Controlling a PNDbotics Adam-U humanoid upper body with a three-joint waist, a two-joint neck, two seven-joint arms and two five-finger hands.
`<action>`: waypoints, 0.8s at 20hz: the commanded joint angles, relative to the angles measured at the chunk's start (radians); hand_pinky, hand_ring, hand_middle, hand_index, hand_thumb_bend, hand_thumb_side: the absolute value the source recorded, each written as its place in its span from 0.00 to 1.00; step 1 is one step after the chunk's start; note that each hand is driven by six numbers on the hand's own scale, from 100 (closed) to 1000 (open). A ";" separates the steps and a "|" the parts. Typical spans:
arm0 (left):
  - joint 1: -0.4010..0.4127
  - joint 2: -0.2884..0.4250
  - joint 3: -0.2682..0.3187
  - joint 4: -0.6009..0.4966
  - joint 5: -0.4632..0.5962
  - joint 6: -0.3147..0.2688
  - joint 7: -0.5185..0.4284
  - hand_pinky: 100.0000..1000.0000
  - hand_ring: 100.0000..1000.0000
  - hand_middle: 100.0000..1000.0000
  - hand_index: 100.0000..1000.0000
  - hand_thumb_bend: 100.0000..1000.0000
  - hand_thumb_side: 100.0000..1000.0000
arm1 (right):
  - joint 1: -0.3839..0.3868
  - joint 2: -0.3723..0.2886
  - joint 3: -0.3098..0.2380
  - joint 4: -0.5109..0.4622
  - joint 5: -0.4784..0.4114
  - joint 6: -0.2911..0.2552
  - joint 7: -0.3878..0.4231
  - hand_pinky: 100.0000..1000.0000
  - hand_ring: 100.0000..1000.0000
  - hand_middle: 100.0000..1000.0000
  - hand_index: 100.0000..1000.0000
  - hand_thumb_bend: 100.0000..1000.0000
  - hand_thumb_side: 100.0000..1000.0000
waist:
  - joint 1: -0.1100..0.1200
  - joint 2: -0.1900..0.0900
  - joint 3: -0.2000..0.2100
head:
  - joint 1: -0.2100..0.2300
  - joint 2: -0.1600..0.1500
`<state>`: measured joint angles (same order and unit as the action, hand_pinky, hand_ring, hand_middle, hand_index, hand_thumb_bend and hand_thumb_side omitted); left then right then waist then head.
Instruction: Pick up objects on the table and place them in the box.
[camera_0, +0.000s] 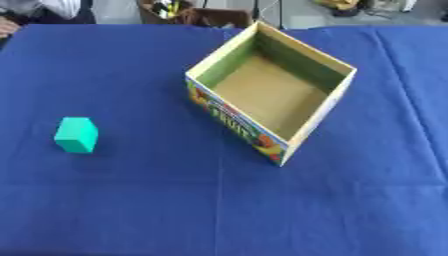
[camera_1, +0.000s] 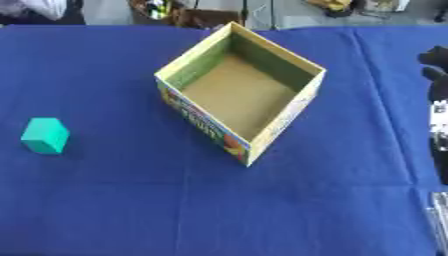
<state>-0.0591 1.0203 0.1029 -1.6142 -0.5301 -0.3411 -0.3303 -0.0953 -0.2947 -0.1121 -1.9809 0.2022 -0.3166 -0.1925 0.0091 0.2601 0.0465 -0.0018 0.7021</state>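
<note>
Blue cloth covers the whole table (camera_0: 131, 210), smooth and bare along the near edge in front of me. Only the right eye view shows my right hand (camera_1: 437, 110): a dark shape with a pale patch, cut off by the right edge of that view, hanging beside the table's right side. I cannot tell whether its fingers are straight or curled, and it has hold of nothing I can see. The left eye view does not show it. My left hand appears in neither view.

At the left, about halfway up the table, a small teal block (camera_0: 77, 134) sits alone on the cloth, well apart from everything else.

Farther back and towards the centre stands the cardboard box (camera_0: 311, 122), open at the top and turned so one corner points towards me. Its near outer wall carries colourful printing; its inner walls look greenish. Only its plain brown floor shows inside.
</note>
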 joint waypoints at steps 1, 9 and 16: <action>-0.036 0.053 -0.009 0.009 -0.006 -0.011 -0.010 0.74 0.84 0.92 1.00 0.71 0.82 | -0.003 -0.009 0.002 -0.019 0.003 -0.002 0.008 0.84 0.89 0.71 0.84 0.00 0.82 | 0.001 -0.011 0.000 | 0.001 -0.008; -0.060 0.058 -0.018 0.007 0.003 -0.021 -0.014 0.74 0.84 0.91 1.00 0.65 0.85 | -0.001 -0.009 0.006 -0.019 0.001 -0.001 0.014 0.85 0.89 0.71 0.84 0.00 0.82 | 0.001 -0.016 -0.006 | 0.005 -0.005; -0.209 0.047 -0.082 -0.023 0.014 -0.027 -0.078 0.74 0.83 0.91 1.00 0.64 0.85 | -0.002 -0.010 0.014 -0.019 -0.010 0.001 0.027 0.85 0.89 0.71 0.84 0.00 0.83 | 0.003 -0.022 -0.011 | 0.012 0.001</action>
<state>-0.2542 1.0295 0.0225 -1.6304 -0.5226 -0.3682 -0.3946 -0.0922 -0.2943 -0.0976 -1.9809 0.1980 -0.3147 -0.1693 0.0098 0.2533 0.0351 0.0081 0.7023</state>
